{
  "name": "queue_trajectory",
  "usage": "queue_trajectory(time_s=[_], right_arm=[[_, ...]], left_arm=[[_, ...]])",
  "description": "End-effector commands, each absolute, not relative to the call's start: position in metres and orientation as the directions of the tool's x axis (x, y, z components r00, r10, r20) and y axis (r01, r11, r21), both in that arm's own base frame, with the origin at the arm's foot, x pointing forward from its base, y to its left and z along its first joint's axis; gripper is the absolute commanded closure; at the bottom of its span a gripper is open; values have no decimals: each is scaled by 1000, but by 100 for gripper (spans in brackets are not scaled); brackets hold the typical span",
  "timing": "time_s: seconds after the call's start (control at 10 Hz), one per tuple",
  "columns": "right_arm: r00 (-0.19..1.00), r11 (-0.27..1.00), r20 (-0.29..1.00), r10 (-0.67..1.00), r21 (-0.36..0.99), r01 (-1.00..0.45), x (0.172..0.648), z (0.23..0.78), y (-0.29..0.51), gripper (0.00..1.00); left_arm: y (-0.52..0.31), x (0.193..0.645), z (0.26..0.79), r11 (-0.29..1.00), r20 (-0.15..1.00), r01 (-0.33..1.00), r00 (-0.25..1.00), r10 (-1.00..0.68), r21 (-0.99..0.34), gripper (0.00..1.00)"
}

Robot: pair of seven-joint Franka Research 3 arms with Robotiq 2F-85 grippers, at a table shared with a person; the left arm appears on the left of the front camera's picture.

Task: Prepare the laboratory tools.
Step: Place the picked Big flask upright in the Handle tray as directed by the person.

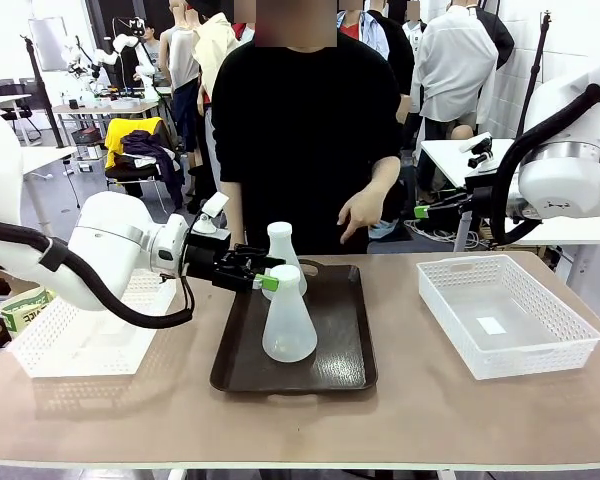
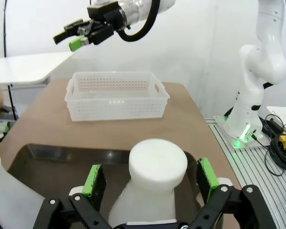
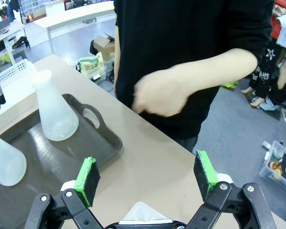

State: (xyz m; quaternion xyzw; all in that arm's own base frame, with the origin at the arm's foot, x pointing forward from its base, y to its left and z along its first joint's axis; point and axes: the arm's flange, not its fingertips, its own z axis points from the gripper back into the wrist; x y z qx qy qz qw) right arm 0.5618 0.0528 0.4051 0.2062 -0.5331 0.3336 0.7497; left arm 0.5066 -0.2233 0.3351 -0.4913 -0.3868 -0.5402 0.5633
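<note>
Left pincer (image 1: 263,277) spread wide astride the neck of the near flask (image 1: 288,325), pads clear of it; both flasks upright on the brown tray (image 1: 348,365), second flask (image 1: 280,255) behind. Right pincer (image 3: 145,179) also wide, empty. Best withdrawn straight back, level, without brushing the neck.

Two translucent frosted-white flasks are seen: the nearer flask (image 1: 289,320) and the farther flask (image 1: 281,252), both plain and unpatterned. They are set against a dark brown tray (image 1: 350,350) with a glossy sheen. The tabletop (image 1: 430,420) is coloured a muted tan-brown. A white basket (image 1: 505,315) is marked by a regular mesh of small holes, and the same perforated white pattern is borne by a second basket (image 1: 80,345). The left claw (image 1: 265,277) is finished in black with bright green pads, as is the right claw (image 3: 147,179). The arms are cased in white with black cabling. A black top is worn by the person (image 1: 305,110).
</note>
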Motion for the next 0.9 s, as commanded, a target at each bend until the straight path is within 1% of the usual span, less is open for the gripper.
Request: queue_trajectory(time_s=[0.0, 0.1, 0.2, 0.8], right_arm=[[227, 695, 931, 285, -38, -718, 559, 406, 53, 0], [227, 695, 931, 285, -38, -718, 559, 406, 53, 0], [227, 695, 931, 285, -38, -718, 559, 406, 53, 0], [227, 695, 931, 285, -38, -718, 559, 406, 53, 0]], left_arm=[[-218, 505, 340, -59, 950, 981, 163, -268, -185, 0], [-213, 507, 337, -34, 929, 972, 211, -305, -232, 0], [-220, 507, 334, -64, 960, 985, 139, -243, -159, 0], [-220, 507, 334, -64, 960, 985, 139, -243, -159, 0]])
